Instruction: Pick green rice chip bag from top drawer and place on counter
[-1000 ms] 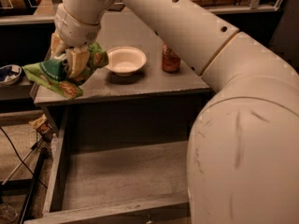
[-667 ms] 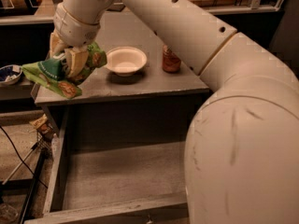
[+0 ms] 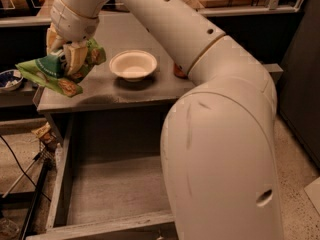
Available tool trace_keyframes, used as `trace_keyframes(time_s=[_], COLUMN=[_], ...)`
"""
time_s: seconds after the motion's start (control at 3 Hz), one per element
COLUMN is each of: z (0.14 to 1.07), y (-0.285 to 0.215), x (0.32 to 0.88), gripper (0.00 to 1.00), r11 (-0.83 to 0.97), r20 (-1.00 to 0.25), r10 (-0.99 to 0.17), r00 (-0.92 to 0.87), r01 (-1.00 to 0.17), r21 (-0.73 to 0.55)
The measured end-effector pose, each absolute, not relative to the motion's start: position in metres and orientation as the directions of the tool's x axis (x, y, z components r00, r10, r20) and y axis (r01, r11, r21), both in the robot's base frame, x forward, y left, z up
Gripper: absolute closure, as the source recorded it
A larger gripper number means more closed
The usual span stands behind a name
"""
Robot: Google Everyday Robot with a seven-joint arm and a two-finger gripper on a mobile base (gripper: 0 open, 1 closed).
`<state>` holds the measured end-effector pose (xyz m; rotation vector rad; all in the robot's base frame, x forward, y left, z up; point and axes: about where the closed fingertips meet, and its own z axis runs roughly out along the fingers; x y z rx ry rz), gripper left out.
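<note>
The green rice chip bag (image 3: 47, 74) hangs crumpled in my gripper (image 3: 65, 59) over the front left corner of the grey counter (image 3: 145, 91). The tan fingers (image 3: 75, 58) are shut on the bag's upper part, and its lower end droops past the counter's left edge. The top drawer (image 3: 112, 191) is pulled open below the counter, and its visible floor is bare. My white arm covers the drawer's right side.
A white bowl (image 3: 133, 65) sits on the counter right of the bag. A red object (image 3: 179, 72) shows behind my arm. A blue-patterned dish (image 3: 9, 80) stands on the dark left shelf. A tan wrapper (image 3: 44, 133) and black cables (image 3: 20, 169) lie at the lower left.
The arm, the gripper and the bag have shifted a little to the left and up; the red jar is now mostly hidden behind my arm.
</note>
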<state>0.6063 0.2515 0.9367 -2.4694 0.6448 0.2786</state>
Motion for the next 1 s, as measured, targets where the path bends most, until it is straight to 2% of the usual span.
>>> trace_keyframes(time_s=[1.0], z=[0.898], y=[0.276], x=[0.658], gripper=[1.0], r11=[-0.727], r20=[-0.382], r10=[-0.345], r00=[0.857], r01=[-0.502], r21=[-0.47])
